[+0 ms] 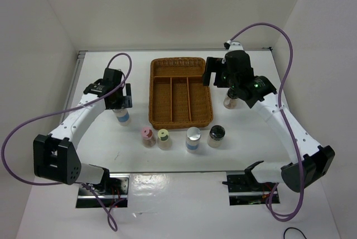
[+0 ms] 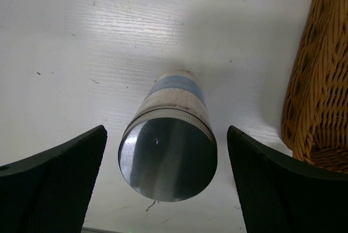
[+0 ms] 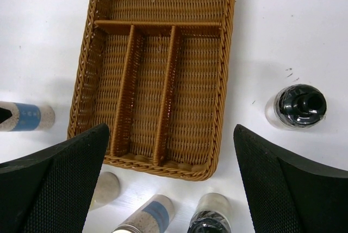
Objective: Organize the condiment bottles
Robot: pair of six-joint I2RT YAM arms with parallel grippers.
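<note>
Wicker tray (image 1: pixel 153 91): brown, mid-table between the arms, with one crosswise compartment at the far end and three lengthwise ones nearer.
Top view alone: a row of four stands along the tray's near edge, apart from it. Left to right: pink-capped shaker (image 1: pixel 147 136), yellow-green-capped shaker (image 1: pixel 164 138), silver-capped shaker (image 1: pixel 193 138), black-topped shaker (image 1: pixel 216 135).
Left wrist view alone: the gaps. The left gripper (image 2: pixel 166 132) straddles the blue-banded shaker (image 2: pixel 168 159), jaws spread wide, with table showing on either side. Neither finger touches it, so it grips nothing.
Right wrist view alone: the right gripper (image 3: pixel 172 127) is raised by the tray's right side, jaws wide apart and holding nothing. The second black-topped shaker (image 3: pixel 298 106) stands just outside the tray's right wall, half hidden under the arm from above.
Blue-banded shaker's place: on the table left of the tray, near its wall.
Axis: every shaker stands upright, long axis vertical, cap up. The straddled one faces its silver cap at the wrist camera.
Surface: white table (image 1: pixel 251 155), faintly scuffed, glossy at the near edge.
Room: plain white walls (image 1: pixel 167 10) on three sides.
</note>
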